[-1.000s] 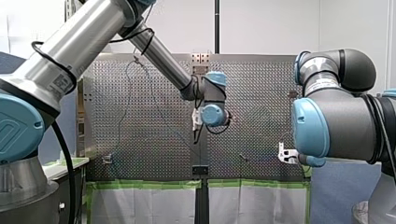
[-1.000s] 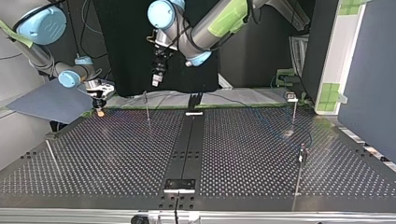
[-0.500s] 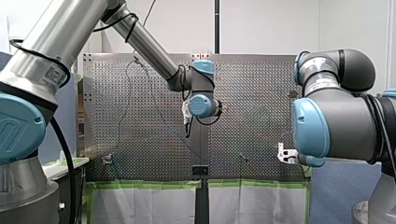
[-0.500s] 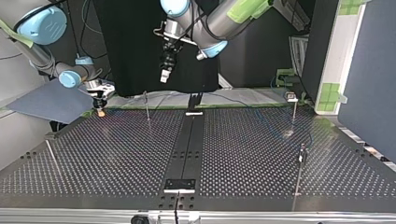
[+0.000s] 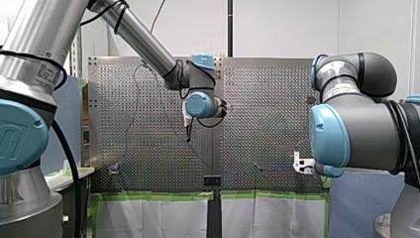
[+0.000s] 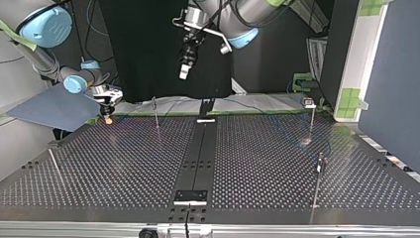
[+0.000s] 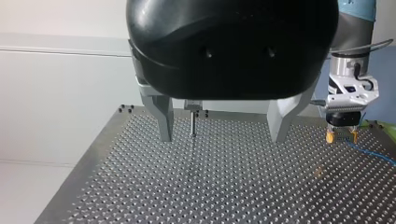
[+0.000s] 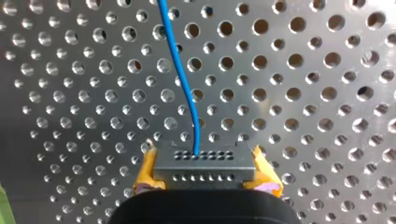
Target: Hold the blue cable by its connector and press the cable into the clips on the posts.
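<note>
In the right wrist view my right gripper (image 8: 205, 171) is shut with its yellow pads (image 8: 145, 171) on a grey connector (image 8: 204, 164). The blue cable (image 8: 180, 70) runs from the connector out over the perforated table (image 8: 303, 93). The top view has this gripper (image 6: 106, 117) low at the table's far left corner. My left gripper (image 7: 223, 135) hangs open and empty high above the table, also seen in the top view (image 6: 184, 69). A thin post (image 7: 192, 123) stands far ahead between its fingers. My right gripper (image 7: 342, 134) shows beside it.
Several thin clip posts stand on the table: one near the far middle (image 6: 155, 111), two at the top view's right (image 6: 312, 116) (image 6: 319, 168), one at its left (image 6: 54, 166). A black rail (image 6: 198, 153) runs down the table's centre.
My left arm has risen and swung toward the top view's right, leftward in the front view, with its gripper still open. My right arm has stayed put.
</note>
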Robot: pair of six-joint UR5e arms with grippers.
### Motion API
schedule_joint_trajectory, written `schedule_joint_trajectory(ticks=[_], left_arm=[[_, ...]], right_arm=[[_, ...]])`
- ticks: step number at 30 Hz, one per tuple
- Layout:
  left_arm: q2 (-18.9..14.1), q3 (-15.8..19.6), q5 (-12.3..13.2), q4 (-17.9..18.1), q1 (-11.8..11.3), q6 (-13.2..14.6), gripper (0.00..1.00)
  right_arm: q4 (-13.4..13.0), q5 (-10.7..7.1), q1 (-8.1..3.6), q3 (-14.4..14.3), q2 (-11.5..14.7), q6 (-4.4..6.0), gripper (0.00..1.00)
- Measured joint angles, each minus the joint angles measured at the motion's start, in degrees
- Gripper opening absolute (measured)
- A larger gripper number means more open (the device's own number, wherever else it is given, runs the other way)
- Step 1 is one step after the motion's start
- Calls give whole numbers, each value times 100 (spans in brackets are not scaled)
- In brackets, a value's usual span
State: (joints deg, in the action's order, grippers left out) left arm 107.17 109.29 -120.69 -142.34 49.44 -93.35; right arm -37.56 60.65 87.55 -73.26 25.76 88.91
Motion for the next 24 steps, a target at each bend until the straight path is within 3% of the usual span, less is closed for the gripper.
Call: schedule_joint_trajectory(ticks=[8, 14, 19, 24], left_arm=[[-445, 446, -17, 10, -11, -7, 100], [-752, 752, 9, 94, -33, -40, 100], [-986, 1034, 189, 340, -78, -238, 100], [-837, 1326, 422, 630, -97, -518, 100]], right_arm=[[195, -10, 10, 15, 4, -82, 0], [502, -102, 28, 18, 33, -342, 0], [740, -204, 94, 17, 140, -558, 0], [881, -271, 177, 16, 303, -613, 0]])
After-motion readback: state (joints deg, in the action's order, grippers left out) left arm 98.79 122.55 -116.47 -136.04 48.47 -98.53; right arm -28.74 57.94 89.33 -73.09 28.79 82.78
